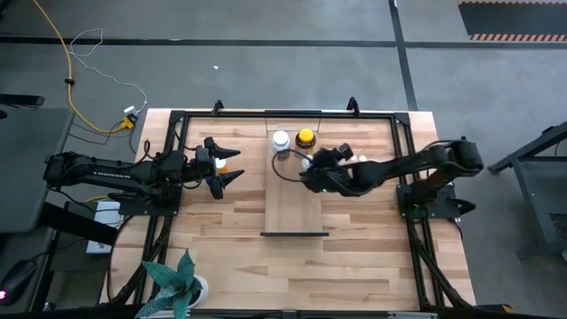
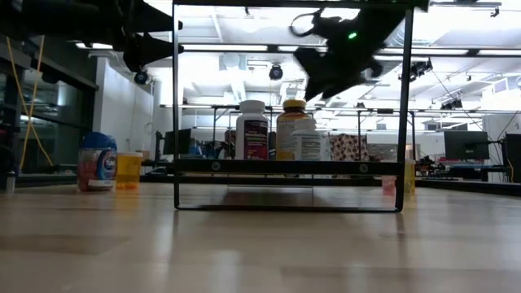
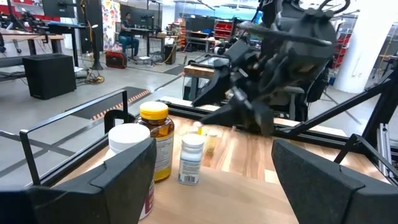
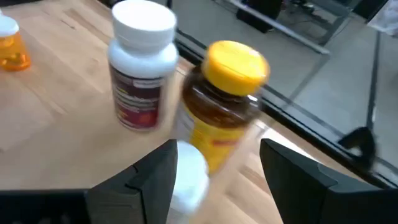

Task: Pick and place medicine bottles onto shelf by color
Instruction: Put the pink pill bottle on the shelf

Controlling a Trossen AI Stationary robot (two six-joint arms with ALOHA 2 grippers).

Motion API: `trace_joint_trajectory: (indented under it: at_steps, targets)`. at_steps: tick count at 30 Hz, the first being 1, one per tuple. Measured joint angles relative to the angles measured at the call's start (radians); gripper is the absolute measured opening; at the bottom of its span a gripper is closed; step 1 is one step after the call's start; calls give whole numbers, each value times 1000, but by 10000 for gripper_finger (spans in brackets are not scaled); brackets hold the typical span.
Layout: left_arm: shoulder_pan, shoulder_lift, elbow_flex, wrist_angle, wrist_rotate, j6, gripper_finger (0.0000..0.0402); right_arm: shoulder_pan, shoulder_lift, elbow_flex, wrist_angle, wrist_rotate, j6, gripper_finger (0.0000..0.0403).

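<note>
You see a white bottle [image 4: 142,65] with dark red label, amber bottle [image 4: 224,102] with yellow cap, light wood shelf [image 1: 297,208], black hands.

Two dark jointed arms (green light on one).

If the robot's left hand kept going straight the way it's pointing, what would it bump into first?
Probably the big white-capped medicine bottle on the light wooden shelf. It stands nearest, just past the open left hand, beside the amber yellow-capped bottle and a small white bottle. Depth is hard to judge, though.
</note>
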Motion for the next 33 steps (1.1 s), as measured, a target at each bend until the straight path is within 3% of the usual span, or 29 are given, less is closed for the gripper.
trace_joint_trajectory:
  at_steps: [8, 15, 22, 33]
  targets:
    - [0, 0, 0, 0, 0, -1, 310, 26, -228, -198, -58, 47, 174, 222]
    - [0, 0, 0, 0, 0, -1, 310, -98, -400, -387, -57, -180, 367, 222]
    - [0, 0, 0, 0, 0, -3, 310, -217, -391, -462, -17, -247, 420, 222]
    - [0, 0, 0, 0, 0, -2, 310, -284, -288, -462, -2, -303, 437, 222]
